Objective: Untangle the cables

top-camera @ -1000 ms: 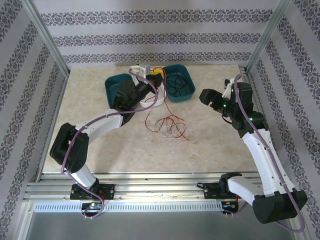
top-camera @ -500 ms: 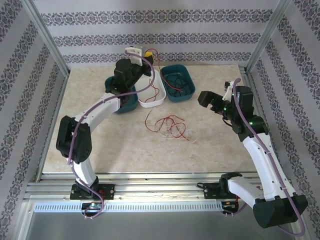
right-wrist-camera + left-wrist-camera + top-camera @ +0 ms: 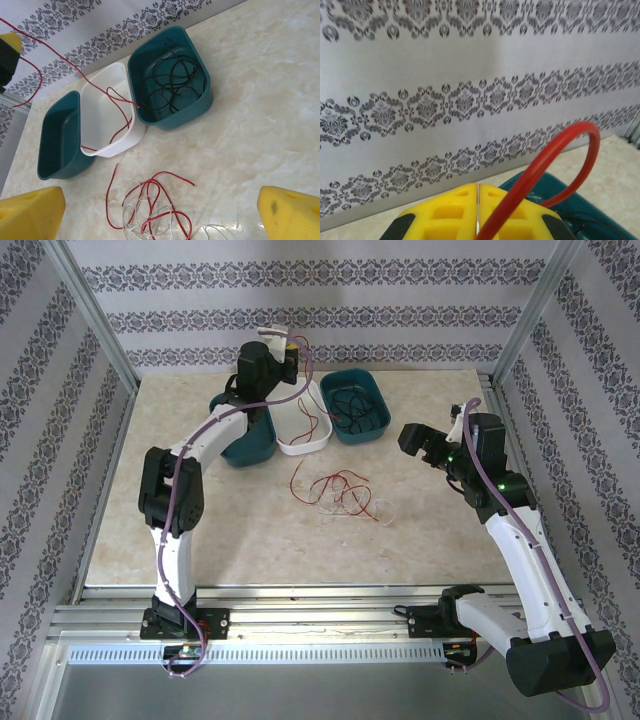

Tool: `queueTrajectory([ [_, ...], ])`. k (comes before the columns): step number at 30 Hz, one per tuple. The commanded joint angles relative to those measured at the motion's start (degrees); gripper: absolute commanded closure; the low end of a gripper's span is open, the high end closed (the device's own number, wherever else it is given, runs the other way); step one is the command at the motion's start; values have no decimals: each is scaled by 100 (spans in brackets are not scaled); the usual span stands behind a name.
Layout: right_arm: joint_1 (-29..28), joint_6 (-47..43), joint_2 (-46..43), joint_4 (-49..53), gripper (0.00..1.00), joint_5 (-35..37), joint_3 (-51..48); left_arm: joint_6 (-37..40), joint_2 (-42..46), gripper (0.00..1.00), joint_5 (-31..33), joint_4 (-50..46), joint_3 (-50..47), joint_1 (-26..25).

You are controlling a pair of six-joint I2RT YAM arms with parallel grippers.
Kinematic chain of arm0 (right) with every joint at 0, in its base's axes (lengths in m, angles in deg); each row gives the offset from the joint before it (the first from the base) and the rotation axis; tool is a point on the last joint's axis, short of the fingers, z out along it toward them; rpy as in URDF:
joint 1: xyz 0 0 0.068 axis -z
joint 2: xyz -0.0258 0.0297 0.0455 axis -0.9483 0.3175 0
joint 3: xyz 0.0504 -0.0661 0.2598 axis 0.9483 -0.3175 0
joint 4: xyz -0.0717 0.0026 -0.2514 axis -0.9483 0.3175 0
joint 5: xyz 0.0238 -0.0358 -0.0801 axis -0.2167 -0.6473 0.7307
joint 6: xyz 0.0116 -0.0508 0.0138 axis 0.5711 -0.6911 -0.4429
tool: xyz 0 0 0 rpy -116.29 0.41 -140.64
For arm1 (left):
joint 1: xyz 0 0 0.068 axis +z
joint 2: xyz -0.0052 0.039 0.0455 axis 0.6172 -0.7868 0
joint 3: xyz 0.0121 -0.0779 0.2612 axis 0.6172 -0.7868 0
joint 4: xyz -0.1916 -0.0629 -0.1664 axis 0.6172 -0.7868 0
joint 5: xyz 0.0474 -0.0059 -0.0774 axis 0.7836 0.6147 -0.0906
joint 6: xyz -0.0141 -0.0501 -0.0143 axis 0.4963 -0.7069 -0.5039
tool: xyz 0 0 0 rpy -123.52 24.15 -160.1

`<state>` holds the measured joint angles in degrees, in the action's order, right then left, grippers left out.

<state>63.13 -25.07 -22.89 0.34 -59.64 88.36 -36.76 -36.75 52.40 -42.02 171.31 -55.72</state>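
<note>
Left fingers pinch a red cable held high; it seemingly trails over the white tray to the right-hand teal bin. Right fingers spread wide, apart from the red-white tangle on the worktop.

You face three groups of thin wire.
- red cable: one end pinched in your left gripper, arching up in smooth loop; rest hangs down across white tray to right-hand teal bin.
- black cables: loose coil inside right-hand teal bin.
- red and white cables: tangled heap, flat on tabletop, near tray, not touching.
</note>
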Motion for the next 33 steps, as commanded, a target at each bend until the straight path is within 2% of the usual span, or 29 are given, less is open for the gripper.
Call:
queueTrajectory([
  [1, 36, -71, 4, 18, 2, 113, -26, 336, -200, 100, 110, -473, 427, 79],
  [8, 36, -71, -61, 41, 2, 169, -81, 491, -602, 100, 651, -1320, 1110, 136],
  [24, 32, -25, -30, 37, 2, 186, -131, 272, -457, 100, 931, -1454, 729, 565],
  [33, 38, 40, -106, 57, 2, 191, -186, 603, -742, 100, 1288, -1745, 1176, 624],
])
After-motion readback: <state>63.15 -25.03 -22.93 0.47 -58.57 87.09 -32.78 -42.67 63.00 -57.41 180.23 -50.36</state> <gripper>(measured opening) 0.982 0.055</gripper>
